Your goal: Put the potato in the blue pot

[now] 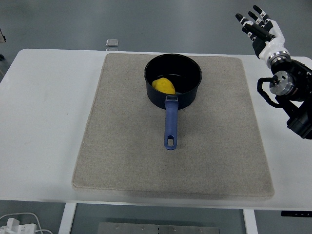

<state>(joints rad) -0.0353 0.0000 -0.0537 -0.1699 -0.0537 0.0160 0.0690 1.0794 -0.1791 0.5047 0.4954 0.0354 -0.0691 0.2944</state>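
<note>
A yellow potato (164, 86) lies inside the dark blue pot (191, 73), against its near left wall. The pot stands upright at the back middle of a grey mat (122, 146), with its blue handle (170, 126) pointing toward the table's near edge. My right hand (260, 28) is raised at the far right, beyond the mat's back right corner, with its fingers spread and holding nothing. It is well apart from the pot. My left arm does not show.
The mat covers the middle of the white table (44, 112). A small square grey object (112, 43) lies at the table's far edge, behind the mat's back left corner. A white cable (19, 220) shows below the table at bottom left.
</note>
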